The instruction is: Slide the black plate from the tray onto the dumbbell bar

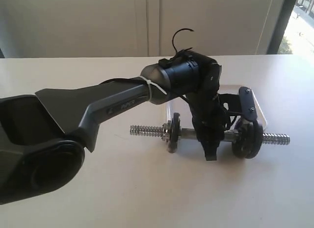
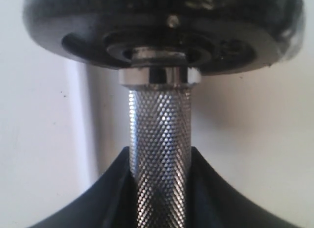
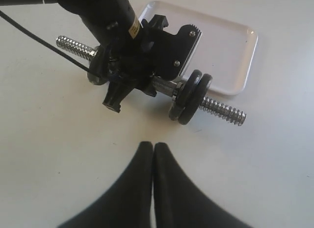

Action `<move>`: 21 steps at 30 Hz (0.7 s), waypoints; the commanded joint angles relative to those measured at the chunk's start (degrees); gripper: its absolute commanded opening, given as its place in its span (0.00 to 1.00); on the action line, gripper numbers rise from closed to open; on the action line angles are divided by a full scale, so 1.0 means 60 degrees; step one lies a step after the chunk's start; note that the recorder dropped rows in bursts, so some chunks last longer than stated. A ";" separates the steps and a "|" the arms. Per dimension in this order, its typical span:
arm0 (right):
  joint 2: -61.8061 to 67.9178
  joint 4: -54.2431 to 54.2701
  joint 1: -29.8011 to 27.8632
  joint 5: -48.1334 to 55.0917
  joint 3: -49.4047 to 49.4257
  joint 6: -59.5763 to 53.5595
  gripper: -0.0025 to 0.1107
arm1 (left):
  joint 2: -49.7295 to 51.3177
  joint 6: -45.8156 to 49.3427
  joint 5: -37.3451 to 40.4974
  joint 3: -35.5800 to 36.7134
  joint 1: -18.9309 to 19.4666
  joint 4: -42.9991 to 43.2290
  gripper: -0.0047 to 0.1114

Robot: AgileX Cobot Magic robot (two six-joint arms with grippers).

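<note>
Left hand pinches the dumbbell bar at its knurled middle. The black plate sits on the bar's right end, and the tray looks bare. Right hand, fingers pressed together, hovers well apart. Sliding looks done; next comes a gentle release without rolling the bar.

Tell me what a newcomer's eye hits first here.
The left gripper clamps the dumbbell bar at its knurled middle, its dark arm stretching in from the left. A black plate sits on the bar near its right end, beside the white tray. The right gripper hangs shut, well clear.
</note>
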 commanded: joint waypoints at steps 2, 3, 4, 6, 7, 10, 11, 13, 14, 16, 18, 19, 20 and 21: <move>-0.0047 -0.0065 -0.0019 -0.0119 0.0007 0.0052 0.03 | -0.0974 -0.0472 -0.0173 -0.0222 -0.0014 0.0107 0.04; -0.0047 -0.0065 -0.0019 -0.0119 0.0007 0.0052 0.03 | -0.0974 -0.0472 -0.0173 -0.0222 -0.0014 0.0107 0.04; -0.0047 -0.0065 -0.0019 -0.0119 0.0007 0.0052 0.03 | -0.0974 -0.0472 -0.0156 -0.0222 -0.0014 0.0107 0.04; -0.0047 -0.0065 -0.0019 -0.0119 0.0007 0.0052 0.03 | -0.0974 -0.0472 -0.0156 -0.0222 -0.0014 0.0107 0.04; -0.0047 -0.0065 -0.0019 -0.0119 0.0007 0.0052 0.03 | -0.0974 -0.0472 -0.0156 -0.0222 -0.0014 0.0107 0.04; -0.0047 -0.0065 -0.0019 -0.0119 0.0007 0.0052 0.03 | -0.0974 -0.0472 -0.0156 -0.0222 -0.0014 0.0130 0.04; -0.0047 -0.0065 -0.0019 -0.0119 0.0007 0.0052 0.03 | -0.0974 -0.0472 -0.0156 -0.0222 -0.0014 0.0130 0.04; -0.0047 -0.0065 -0.0019 -0.0119 0.0007 0.0052 0.03 | -0.0974 -0.0472 -0.0156 -0.0222 -0.0014 0.0130 0.04; -0.0047 -0.0065 -0.0019 -0.0119 0.0007 0.0052 0.03 | -0.0974 -0.0472 -0.0156 -0.0222 -0.0014 0.0130 0.04; -0.0047 -0.0065 -0.0019 -0.0119 0.0007 0.0052 0.03 | -0.0974 -0.0472 -0.0112 -0.0222 -0.0014 0.0130 0.04; -0.0047 -0.0065 -0.0019 -0.0119 0.0007 0.0052 0.03 | -0.0958 -0.0472 0.0039 -0.0222 -0.0014 0.0130 0.04; -0.0047 -0.0065 -0.0019 -0.0119 0.0007 0.0052 0.03 | -0.0958 -0.0472 0.0120 -0.0222 -0.0014 0.0194 0.04; -0.0047 -0.0065 -0.0019 -0.0119 0.0007 0.0052 0.03 | -0.0958 -0.0472 0.0190 -0.0222 -0.0014 0.0298 0.04; -0.0047 -0.0065 -0.0019 -0.0119 0.0007 0.0052 0.03 | -0.0958 -0.0472 0.0209 -0.0222 -0.0014 0.0298 0.04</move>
